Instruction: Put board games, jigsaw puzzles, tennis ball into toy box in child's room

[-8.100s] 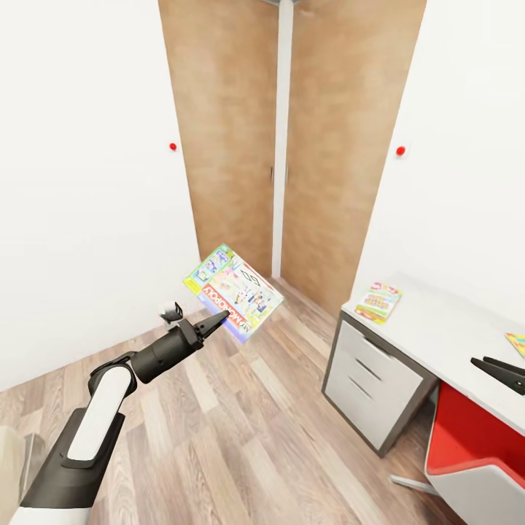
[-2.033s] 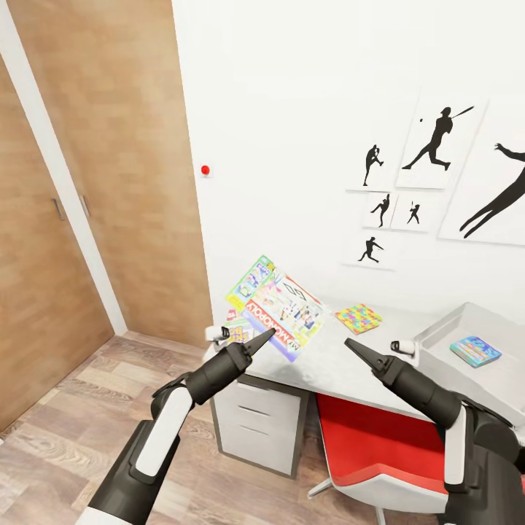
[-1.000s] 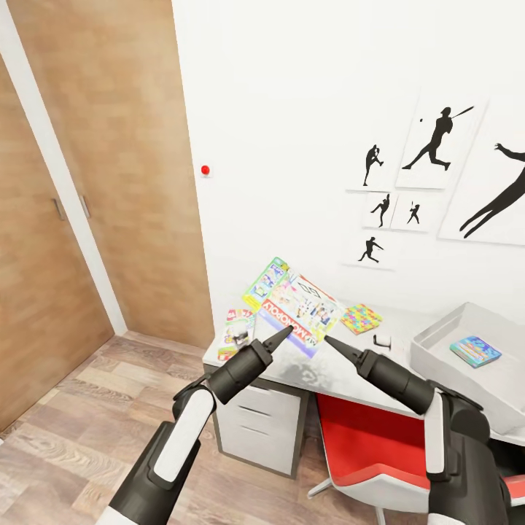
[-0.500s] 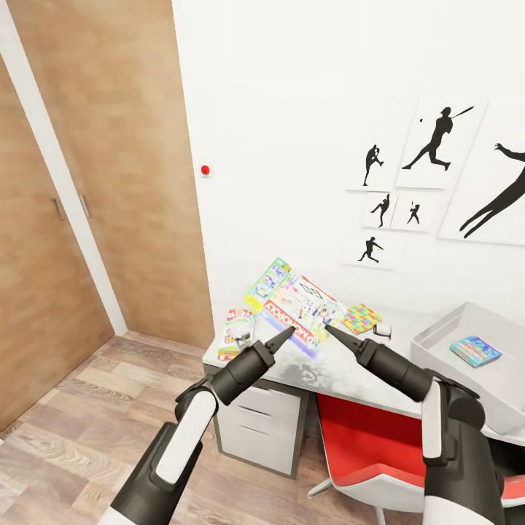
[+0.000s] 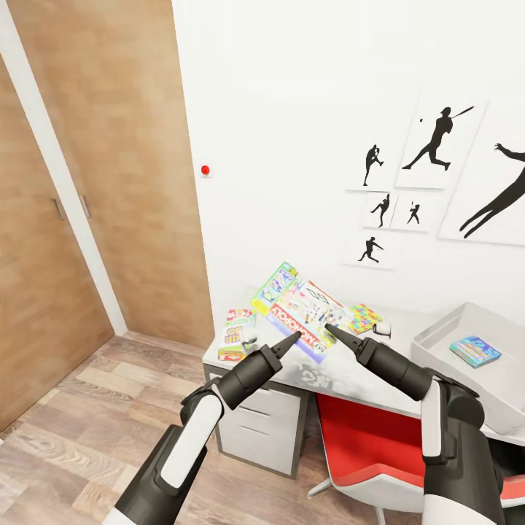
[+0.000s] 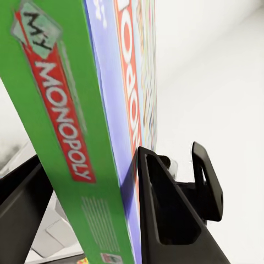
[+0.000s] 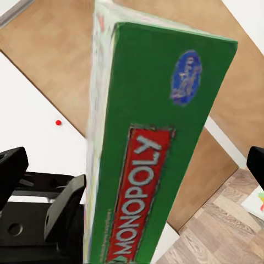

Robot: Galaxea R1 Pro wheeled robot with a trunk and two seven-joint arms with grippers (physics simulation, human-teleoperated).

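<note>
One large flat game box, the Monopoly box (image 5: 300, 310), sits at the centre of the head view, tilted in the air above the light grey table (image 5: 332, 372). Its face is white with cartoon art, a red "MONOPOLY" banner and a lilac edge; the left wrist view shows its green side (image 6: 60, 126) with the red logo strip. The left gripper (image 5: 292, 340) pinches the box's lower edge, one dark finger (image 6: 159, 214) pressed against the printed face and the other on the far side. The right gripper (image 5: 329, 332) points at the box's lower right corner, fingertip close to it; whether it touches, or how wide it is parted, cannot be told, though the right wrist view has the box's green edge (image 7: 148, 165) standing between its dark fingers (image 7: 60, 214).

Left of the held box, the Skip-Bo box (image 5: 237, 334) lies on the table's end. Right of it, a jigsaw puzzle (image 5: 364, 318) lies flat, its near part covered by the Monopoly box. At the frame's right edge the toy box (image 5: 445, 343) is cut off; a small blue game box (image 5: 475, 351) lies inside it. A red chair (image 5: 364, 445) shows below the table. Black baseball-player prints (image 5: 437, 138) hang on the white wall.
</note>
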